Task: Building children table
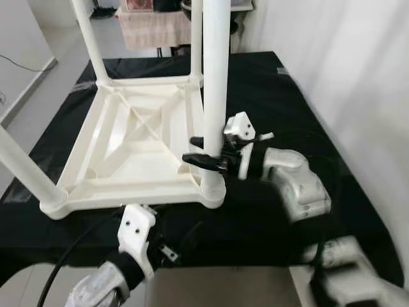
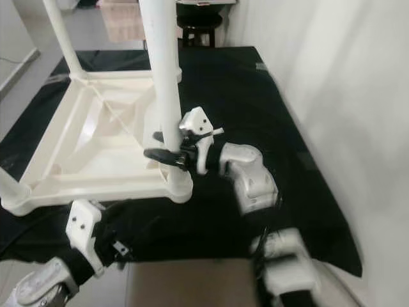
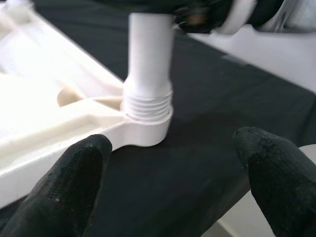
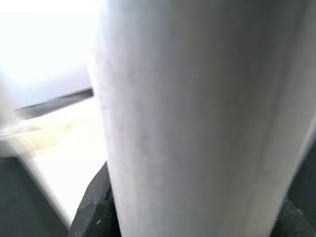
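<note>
Table leg (image 1: 215, 77) in the middle is gripped by the right gripper (image 1: 206, 158), still needing twisting down; left gripper (image 3: 168, 177) waits open below.

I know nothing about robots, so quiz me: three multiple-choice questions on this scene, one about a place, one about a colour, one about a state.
1. Where does the right gripper hold the table leg?
A. near its base
B. at its top
C. on the tabletop's far corner

2. What colour is the cloth under the upturned tabletop?
A. white
B. black
C. red

3. How are the left gripper's fingers?
A. shut on the leg
B. shut on a cable
C. open

Answers: A, its fingers close round the leg just above the corner socket; B, black cloth surrounds the tabletop; C, the fingers stand apart, holding nothing.
</note>
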Robot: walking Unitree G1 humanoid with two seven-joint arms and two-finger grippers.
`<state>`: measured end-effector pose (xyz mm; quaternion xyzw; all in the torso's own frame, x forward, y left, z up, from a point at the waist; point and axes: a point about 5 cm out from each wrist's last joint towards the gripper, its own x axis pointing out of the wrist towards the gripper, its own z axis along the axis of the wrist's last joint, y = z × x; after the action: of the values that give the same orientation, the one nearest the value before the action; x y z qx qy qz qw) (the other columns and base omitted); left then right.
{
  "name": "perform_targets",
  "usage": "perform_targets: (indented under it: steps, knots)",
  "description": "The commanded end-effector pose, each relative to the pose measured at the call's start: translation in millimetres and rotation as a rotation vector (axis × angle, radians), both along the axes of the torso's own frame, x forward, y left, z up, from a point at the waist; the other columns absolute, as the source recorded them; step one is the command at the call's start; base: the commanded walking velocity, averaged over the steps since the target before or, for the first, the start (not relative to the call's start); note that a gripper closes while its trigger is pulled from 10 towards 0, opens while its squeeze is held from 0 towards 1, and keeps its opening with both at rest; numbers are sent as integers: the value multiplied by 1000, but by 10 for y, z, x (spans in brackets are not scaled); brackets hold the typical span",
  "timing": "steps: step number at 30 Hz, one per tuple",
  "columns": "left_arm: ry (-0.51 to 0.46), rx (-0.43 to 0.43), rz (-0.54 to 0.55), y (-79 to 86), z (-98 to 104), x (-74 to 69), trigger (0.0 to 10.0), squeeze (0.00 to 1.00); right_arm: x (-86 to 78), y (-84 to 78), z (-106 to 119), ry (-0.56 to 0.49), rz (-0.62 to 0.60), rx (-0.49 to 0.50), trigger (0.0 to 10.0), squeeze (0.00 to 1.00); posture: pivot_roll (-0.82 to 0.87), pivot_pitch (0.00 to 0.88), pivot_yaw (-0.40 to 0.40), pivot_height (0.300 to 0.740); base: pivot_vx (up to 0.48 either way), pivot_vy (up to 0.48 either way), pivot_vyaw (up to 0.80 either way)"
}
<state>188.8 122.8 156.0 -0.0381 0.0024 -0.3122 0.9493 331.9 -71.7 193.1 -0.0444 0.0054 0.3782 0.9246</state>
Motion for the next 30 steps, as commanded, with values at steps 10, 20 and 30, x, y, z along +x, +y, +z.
perform_targets:
  steps: [10, 20, 30]
  knots:
    - [-2, 5, 8, 65, -99, 136, 10000, 0, -308, 137, -596, 321, -262, -62, 7020, 0, 12, 72, -13, 740, 0, 0, 0]
    - [-9, 4, 25, 62, -149, 216, 10000, 0, 31, 14, -131, 143, 12, 115, 10000, 1000, 25, 35, -30, 740, 0, 0, 0]
    - [-16, -1, 17, 44, -188, 259, 10000, 0, 96, -15, 38, 40, 448, 42, 10000, 0, 60, 15, -54, 740, 0, 0, 0]
